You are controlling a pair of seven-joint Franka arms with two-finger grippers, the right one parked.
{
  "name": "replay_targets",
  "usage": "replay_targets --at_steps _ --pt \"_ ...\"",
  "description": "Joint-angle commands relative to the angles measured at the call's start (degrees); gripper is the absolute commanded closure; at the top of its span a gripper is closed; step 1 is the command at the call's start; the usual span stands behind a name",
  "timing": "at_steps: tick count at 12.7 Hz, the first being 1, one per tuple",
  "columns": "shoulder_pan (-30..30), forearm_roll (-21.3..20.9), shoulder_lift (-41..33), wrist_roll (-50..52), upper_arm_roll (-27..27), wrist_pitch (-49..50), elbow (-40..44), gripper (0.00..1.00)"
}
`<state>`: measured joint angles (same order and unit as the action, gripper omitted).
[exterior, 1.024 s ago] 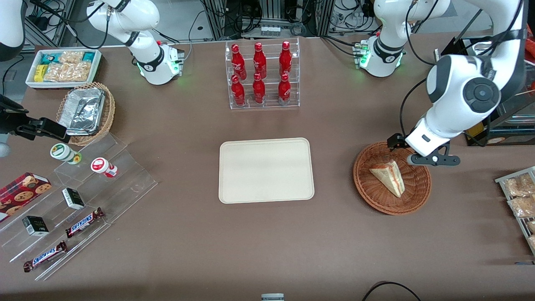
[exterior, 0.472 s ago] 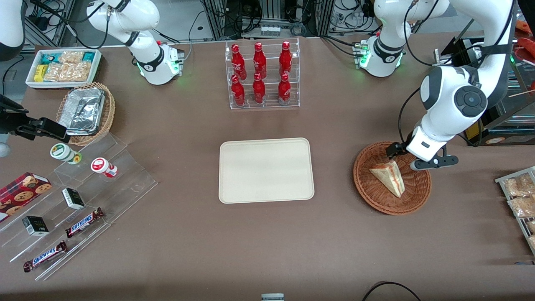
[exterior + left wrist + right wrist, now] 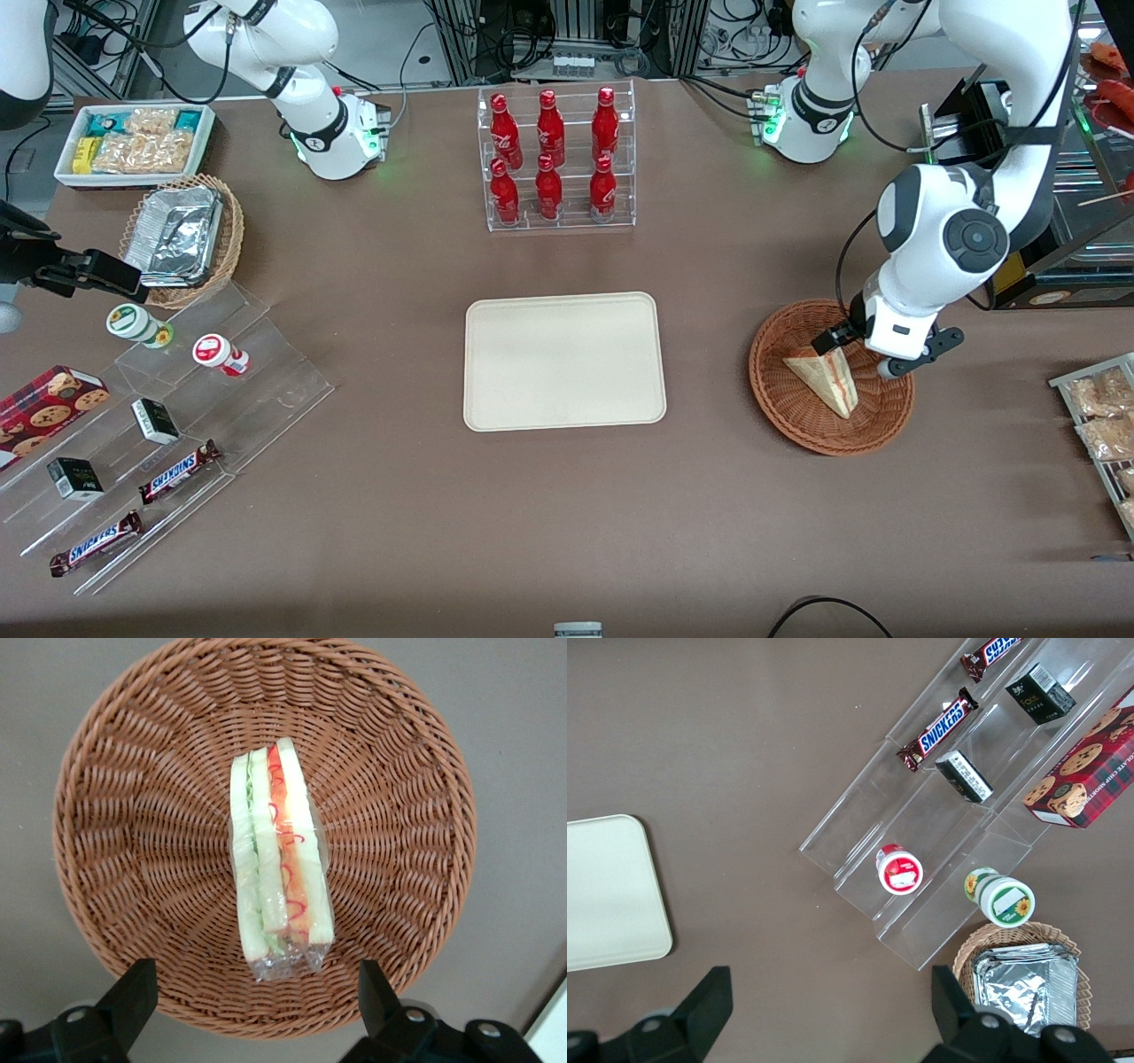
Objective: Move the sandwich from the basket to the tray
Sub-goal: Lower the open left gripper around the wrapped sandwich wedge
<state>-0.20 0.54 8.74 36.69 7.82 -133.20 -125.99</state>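
Note:
The sandwich point(image 3: 824, 377), a wrapped wedge with red-orange and green layers, lies in the reddish-brown wicker basket point(image 3: 780, 416) toward the working arm's end of the table. My left gripper point(image 3: 861, 356) is open and empty, well above the part of the basket farther from the front camera, with its fingers on either side of the sandwich's wide end. In the left wrist view the sandwich point(image 3: 276, 859) lies in the middle of the basket point(image 3: 133, 815), and the gripper point(image 3: 254, 992) is spread wide above the rim. The cream tray point(image 3: 563, 361) lies bare at the table's middle beside the basket.
A clear rack of red bottles point(image 3: 554, 159) stands farther from the camera than the tray. Acrylic shelves with snacks point(image 3: 177, 425), a tan basket of foil containers point(image 3: 182, 235) and a white snack bin point(image 3: 133, 142) sit toward the parked arm's end. Snack packets point(image 3: 1103, 416) lie near the basket.
My left gripper has come down and moved toward the sandwich, from high above the basket to a lower point still well above it. The sandwich and basket have not moved.

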Motion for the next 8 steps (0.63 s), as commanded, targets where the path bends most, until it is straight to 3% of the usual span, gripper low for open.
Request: replay_targets --at_steps 1,8 --pt "-0.23 1.39 1.8 3.55 0.18 -2.05 0.92 0.0" --pt "-0.41 0.95 6.63 4.79 0.36 -5.83 3.2 0.0"
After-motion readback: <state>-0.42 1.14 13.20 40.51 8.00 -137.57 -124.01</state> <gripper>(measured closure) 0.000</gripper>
